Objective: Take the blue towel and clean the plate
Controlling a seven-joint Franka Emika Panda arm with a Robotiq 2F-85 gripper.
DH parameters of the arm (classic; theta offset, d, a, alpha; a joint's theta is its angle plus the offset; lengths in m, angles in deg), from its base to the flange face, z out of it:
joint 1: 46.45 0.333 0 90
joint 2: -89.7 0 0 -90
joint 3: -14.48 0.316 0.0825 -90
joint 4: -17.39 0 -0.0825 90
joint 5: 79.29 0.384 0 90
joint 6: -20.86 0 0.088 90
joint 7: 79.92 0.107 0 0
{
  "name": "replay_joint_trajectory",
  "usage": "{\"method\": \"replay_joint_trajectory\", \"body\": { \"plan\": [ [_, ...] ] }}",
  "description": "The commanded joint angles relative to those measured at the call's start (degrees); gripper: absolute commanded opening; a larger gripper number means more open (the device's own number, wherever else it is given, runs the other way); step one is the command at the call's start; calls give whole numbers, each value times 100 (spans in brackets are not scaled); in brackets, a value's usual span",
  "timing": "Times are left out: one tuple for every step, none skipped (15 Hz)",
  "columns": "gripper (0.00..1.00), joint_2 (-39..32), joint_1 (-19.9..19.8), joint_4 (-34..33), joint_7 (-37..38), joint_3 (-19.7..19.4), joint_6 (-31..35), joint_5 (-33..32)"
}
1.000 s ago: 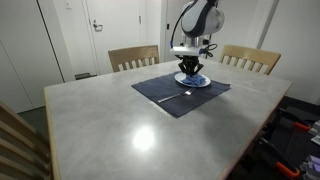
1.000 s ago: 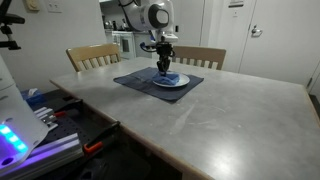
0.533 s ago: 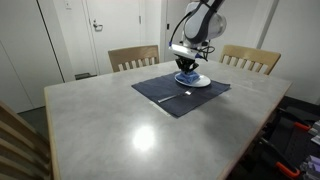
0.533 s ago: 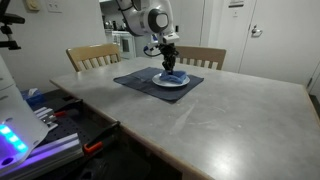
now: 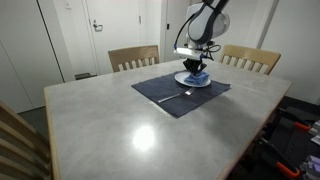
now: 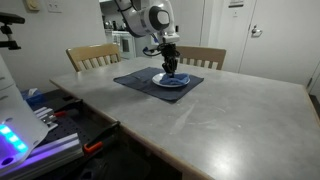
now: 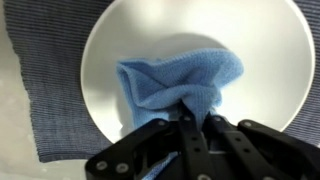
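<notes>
In the wrist view the gripper (image 7: 196,118) comes in from the bottom edge, its two dark fingers (image 7: 170,135) pressed together on a gathered fold of the blue towel (image 7: 180,78). The rest of the cloth spreads up and to the left over the middle of the white plate (image 7: 110,45), which fills most of the frame. Bare white rim shows around the towel on every side except at the bottom, where the fingers hide it. The plate rests on a dark blue woven placemat (image 7: 40,95), seen along the left side and in the upper right corner. A strip of pale table shows at the far left edge.

In both exterior views the arm reaches down from above, holding the gripper (image 5: 196,68) (image 6: 171,69) upright over the plate (image 5: 181,80) (image 6: 158,82), with the towel (image 5: 197,76) showing as a small blue lump under it. The placemat (image 5: 155,90) (image 6: 130,79) lies toward the far side of the grey table (image 5: 110,125) (image 6: 210,120). In an exterior view a silver utensil (image 5: 177,97) lies on the mat, near the plate but apart from it. Two wooden chairs (image 5: 133,57) (image 5: 250,59) stand at the table's far edge, behind the mat, and another chair back (image 5: 18,140) cuts into the lower left corner. In an exterior view, lab equipment with a blue light (image 6: 15,140) fills the lower left corner.
</notes>
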Motion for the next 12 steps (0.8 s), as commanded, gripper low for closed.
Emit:
{"method": "replay_joint_trajectory", "body": {
  "plan": [
    [2, 235, -479, 115, -547, 568, -472, 177],
    [2, 279, -656, 149, -821, 775, -448, 325],
    [2, 325, -869, 215, -1165, 1019, -244, 545],
    [2, 354, -1076, 262, -1518, 1248, -84, 822],
    [2, 352, -1263, 279, -1868, 1456, 58, 1117],
    [2, 355, -1384, 293, -2128, 1585, 144, 1369],
    [2, 344, -1441, 307, -2316, 1646, 278, 1563],
    [2, 316, -1447, 315, -2448, 1652, 443, 1685],
    [2, 285, -1301, 324, -2354, 1494, 593, 1619],
    [2, 262, -1187, 342, -2270, 1369, 748, 1552],
    [2, 247, -1095, 374, -2184, 1277, 944, 1486],
    [2, 219, -982, 399, -2082, 1165, 1152, 1423]
  ]
}}
